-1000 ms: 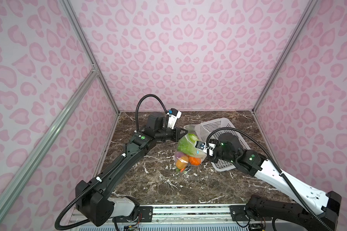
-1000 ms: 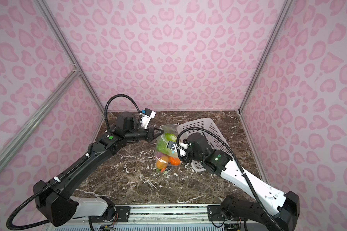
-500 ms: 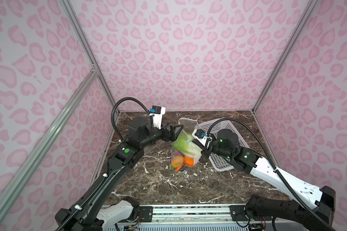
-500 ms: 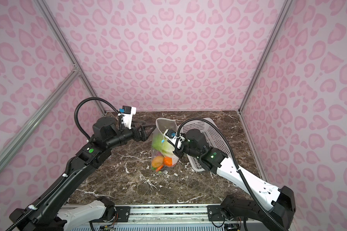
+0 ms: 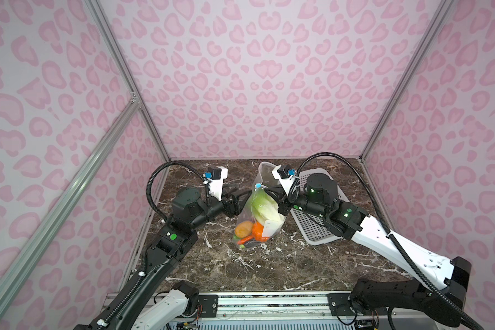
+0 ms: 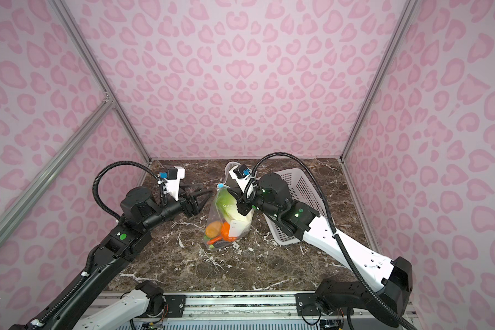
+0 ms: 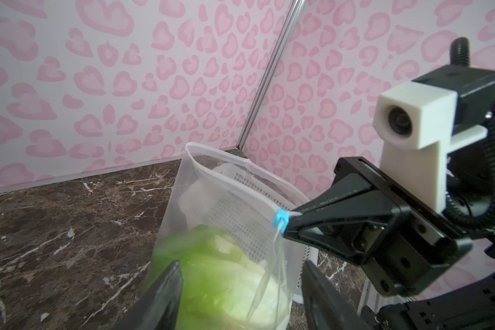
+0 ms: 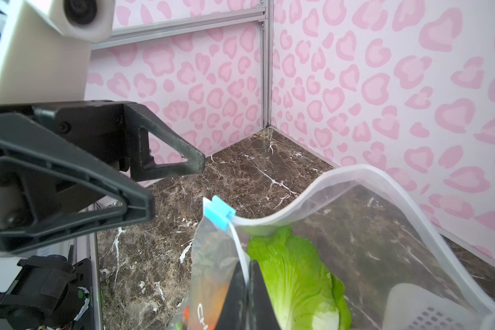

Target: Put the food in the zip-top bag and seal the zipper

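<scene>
**Filled bag stood open-mouthed beside the basket.**
The zip-top bag (image 5: 257, 217) stood just beside the white basket (image 5: 320, 228), long axis upright, its zipper (image 8: 340, 177) uppermost and unsealed, the food (image 5: 253, 228) slumped low inside. The right gripper (image 7: 290, 224) was pinched tight on the film just under the blue slider (image 8: 219, 213). The left gripper (image 8: 177, 187) hung spread and empty near that slider. The film looked light, limp and slippery, so the stiffer zipper strip or slider seemed the surest hold.
</scene>
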`<act>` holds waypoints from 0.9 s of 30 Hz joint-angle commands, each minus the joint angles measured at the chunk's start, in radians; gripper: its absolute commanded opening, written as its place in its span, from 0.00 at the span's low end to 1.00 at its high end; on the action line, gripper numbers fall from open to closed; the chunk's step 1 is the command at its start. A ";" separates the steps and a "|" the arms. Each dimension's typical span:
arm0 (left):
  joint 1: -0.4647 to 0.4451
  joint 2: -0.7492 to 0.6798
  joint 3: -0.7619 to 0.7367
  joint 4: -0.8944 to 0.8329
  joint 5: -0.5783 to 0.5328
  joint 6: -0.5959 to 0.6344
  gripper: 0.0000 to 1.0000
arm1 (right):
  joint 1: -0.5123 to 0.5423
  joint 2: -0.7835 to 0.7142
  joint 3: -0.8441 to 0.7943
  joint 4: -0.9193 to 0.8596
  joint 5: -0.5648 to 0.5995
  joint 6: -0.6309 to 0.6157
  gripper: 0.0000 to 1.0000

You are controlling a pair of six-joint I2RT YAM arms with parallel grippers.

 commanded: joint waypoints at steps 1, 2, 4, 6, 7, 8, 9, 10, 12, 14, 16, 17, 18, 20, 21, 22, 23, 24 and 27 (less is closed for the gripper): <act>-0.002 0.017 0.001 0.074 0.086 0.036 0.67 | 0.002 -0.007 -0.013 0.092 -0.004 0.034 0.00; -0.003 0.029 0.005 0.078 0.100 0.039 0.67 | 0.002 -0.007 -0.014 0.092 0.000 0.034 0.00; -0.006 0.050 0.011 0.085 0.128 0.043 0.67 | 0.003 -0.004 -0.015 0.088 0.005 0.030 0.00; -0.012 0.077 0.018 0.090 0.153 0.047 0.67 | 0.003 -0.003 -0.015 0.088 0.010 0.028 0.00; -0.015 0.088 0.022 0.089 0.161 0.049 0.66 | 0.003 -0.002 -0.017 0.087 0.010 0.028 0.00; -0.018 0.102 0.025 0.087 0.167 0.049 0.66 | 0.003 0.001 -0.016 0.087 0.013 0.027 0.00; -0.021 0.114 0.029 0.086 0.171 0.051 0.64 | 0.002 0.001 -0.018 0.087 0.012 0.027 0.00; -0.023 0.123 0.032 0.086 0.173 0.052 0.62 | 0.003 0.001 -0.018 0.087 0.013 0.024 0.00; -0.026 0.142 0.037 0.095 0.173 0.050 0.59 | 0.003 0.001 -0.017 0.085 0.010 0.022 0.00; -0.029 0.154 0.043 0.105 0.174 0.049 0.57 | 0.003 0.001 -0.019 0.083 0.010 0.021 0.00; -0.030 0.167 0.054 0.108 0.175 0.052 0.55 | 0.003 0.001 -0.020 0.080 0.009 0.017 0.00; -0.031 0.174 0.061 0.108 0.176 0.052 0.52 | 0.003 -0.002 -0.021 0.078 0.009 0.017 0.00; -0.031 0.182 0.068 0.109 0.177 0.054 0.49 | 0.003 0.000 -0.023 0.079 0.009 0.016 0.00; -0.032 0.197 0.078 0.109 0.180 0.056 0.39 | 0.003 -0.002 -0.025 0.077 0.010 0.014 0.00; -0.033 0.205 0.082 0.109 0.182 0.058 0.38 | 0.003 -0.003 -0.026 0.077 0.009 0.013 0.00; -0.033 0.212 0.087 0.107 0.182 0.059 0.38 | 0.003 -0.003 -0.026 0.075 0.010 0.011 0.00; -0.033 0.217 0.089 0.103 0.180 0.063 0.38 | 0.003 -0.005 -0.028 0.073 0.010 0.009 0.00; -0.033 0.220 0.091 0.098 0.173 0.070 0.39 | 0.003 -0.007 -0.028 0.069 0.010 0.005 0.00; -0.033 0.213 0.079 0.096 0.119 0.090 0.44 | 0.003 -0.012 -0.034 0.056 0.016 -0.003 0.00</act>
